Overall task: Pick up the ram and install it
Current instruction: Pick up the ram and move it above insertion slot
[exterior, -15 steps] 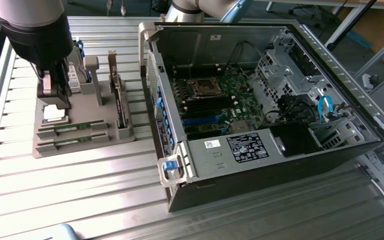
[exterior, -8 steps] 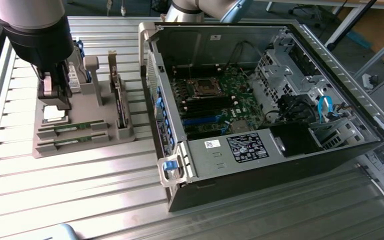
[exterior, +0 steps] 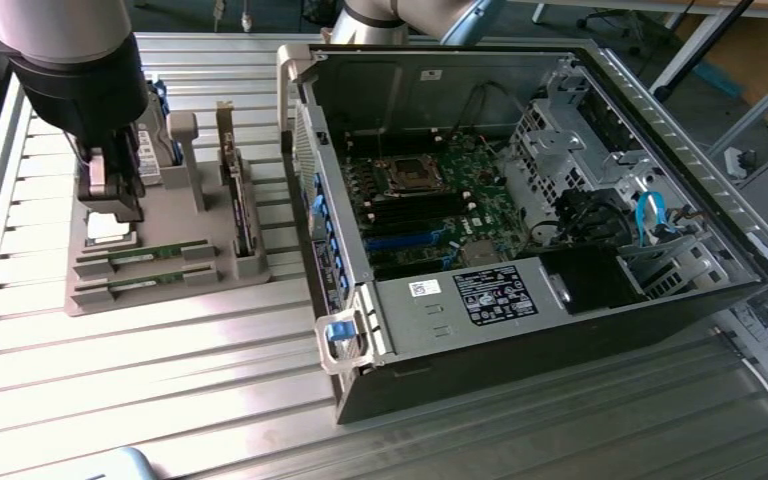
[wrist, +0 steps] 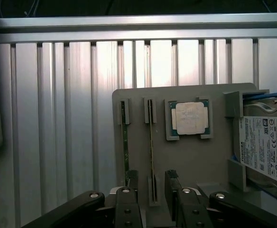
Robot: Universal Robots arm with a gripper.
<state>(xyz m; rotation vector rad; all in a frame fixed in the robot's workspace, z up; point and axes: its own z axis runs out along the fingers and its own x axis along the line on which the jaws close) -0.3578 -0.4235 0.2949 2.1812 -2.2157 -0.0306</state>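
Closest to the wrist camera: black two-fingered tool [wrist: 152, 190], jaws part open, clamped on nothing. Straight ahead, in line with the gap between the fingers [wrist: 172, 183]: the ram [wrist: 151, 137], a long, thin green circuit-board stick set on edge in a slot of the flat grey plastic tray [wrist: 195, 161], untouched. Just beside it, on the side away from the processor, a second green stick [wrist: 124, 142] of the same kind in its own parallel slot. On the ram's other side, a square silver processor chip [wrist: 190, 118] seated flat in a grey-cornered recess. Beyond that, at the tray's edge, a silver hard drive [wrist: 264, 147] with a white printed label, held between grey posts. Under and past the tray, the ribbed aluminium worktop [wrist: 58, 118].

From the exterior view: tool hanging low over the tray end with the processor chip and hard drive, below the thick grey robot arm [exterior: 71, 60]. Tall green expansion card [exterior: 237, 200] upright along the tray's side toward the exterior view's right. Farther right, well apart from the ram, a black open-sided computer case [exterior: 518, 370] lying on the worktop, green motherboard [exterior: 471, 180] exposed inside.
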